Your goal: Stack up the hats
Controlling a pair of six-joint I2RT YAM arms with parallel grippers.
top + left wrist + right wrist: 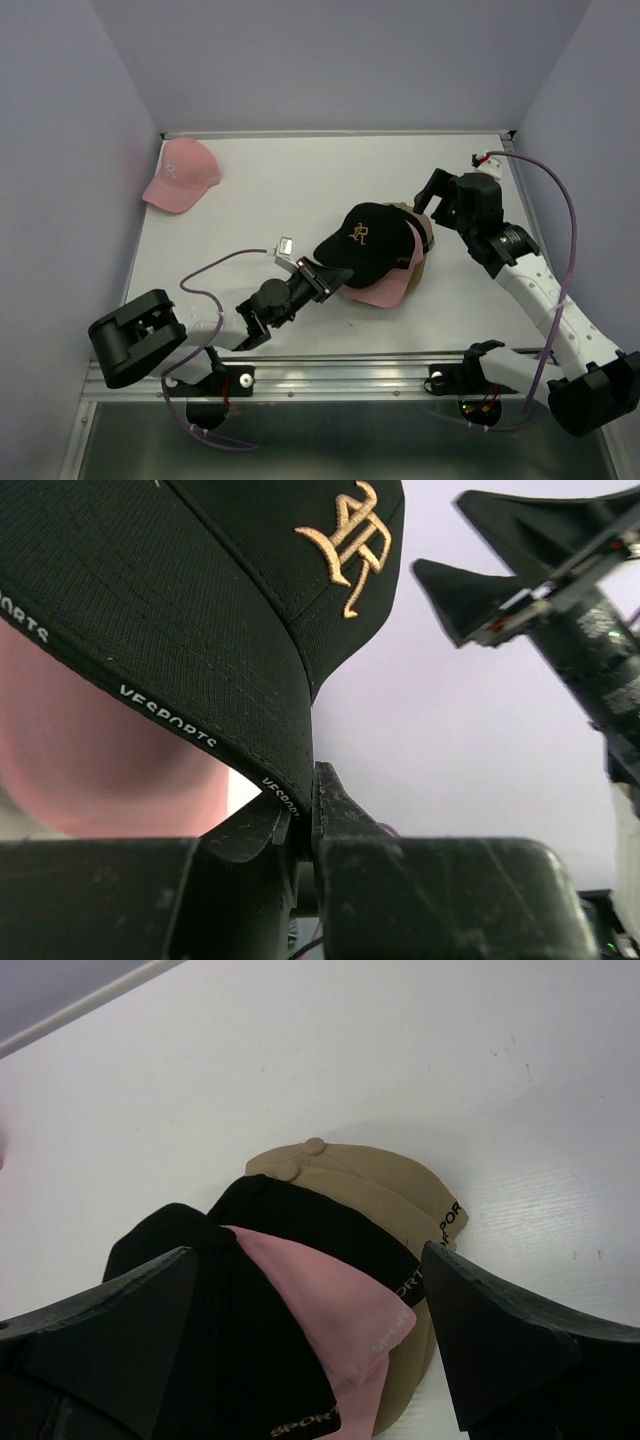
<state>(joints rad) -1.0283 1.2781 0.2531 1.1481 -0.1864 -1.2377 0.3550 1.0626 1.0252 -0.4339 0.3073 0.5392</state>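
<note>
A stack of hats lies mid-table: a black hat (368, 240) with a gold "R" on top, a pink hat (388, 290) under it, and tan (426, 232) at the back. In the right wrist view the layers show from behind: tan (380, 1185), black (300, 1222), pink (345, 1310), black (230, 1360). My left gripper (335, 275) is shut on the top black hat's brim (200, 620), pinching its edge (305, 805). My right gripper (432, 203) hovers open over the back of the stack (308, 1260), touching nothing. Another pink hat (182, 175) lies alone at the far left.
The white table (290, 180) is walled by lilac panels at the left, back and right. A metal rail (330, 375) runs along the near edge by the arm bases. In the left wrist view the right gripper (500, 590) shows just beyond the black hat.
</note>
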